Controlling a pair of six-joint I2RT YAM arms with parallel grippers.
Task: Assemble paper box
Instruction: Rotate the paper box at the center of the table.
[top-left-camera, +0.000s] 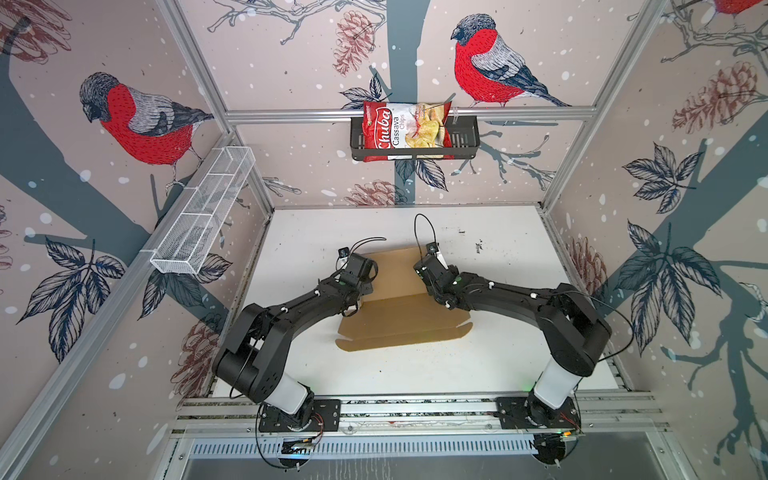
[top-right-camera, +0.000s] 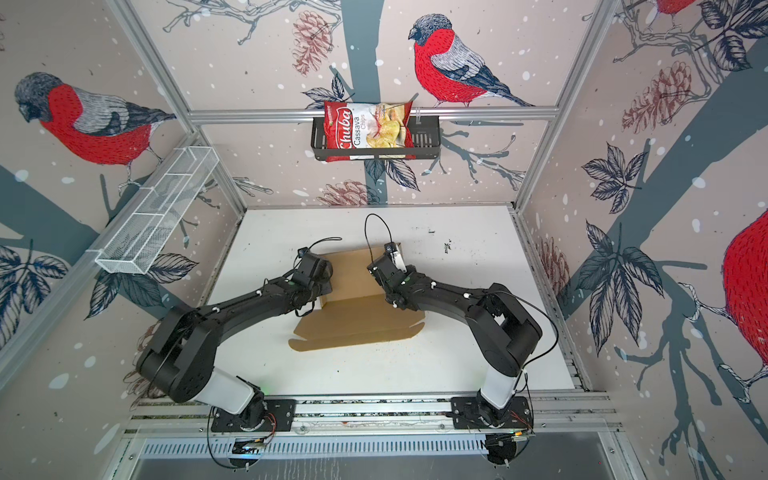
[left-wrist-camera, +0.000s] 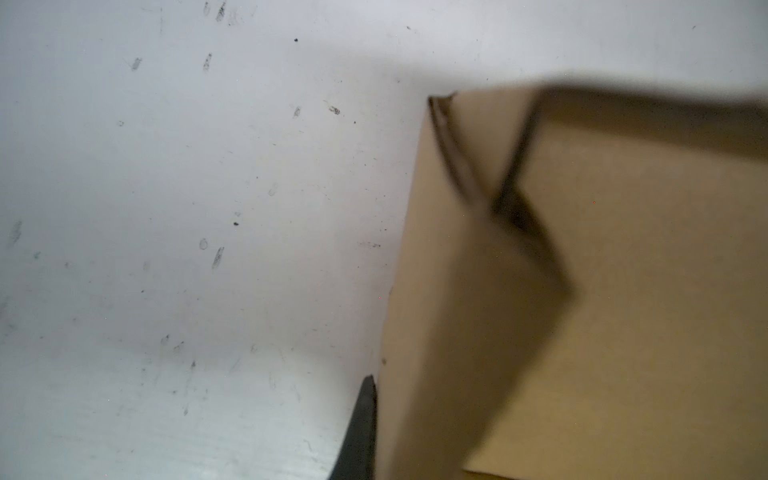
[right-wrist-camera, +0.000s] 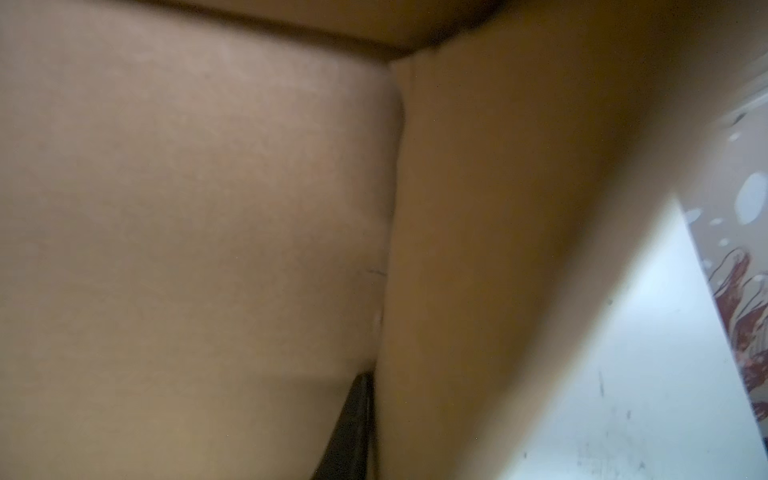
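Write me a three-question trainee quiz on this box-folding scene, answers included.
1. Multiple choice: the Chuba cassava chips bag sits A) in the black metal basket on the rear rail, B) on the table, C) inside the paper box.
2. True or false: the paper box is folded fully shut.
3. Short answer: which side wall of the box does each gripper meet?
Key: 1 A. 2 False: its front panel lies open on the table. 3 The left gripper meets the left wall, the right gripper the right wall.
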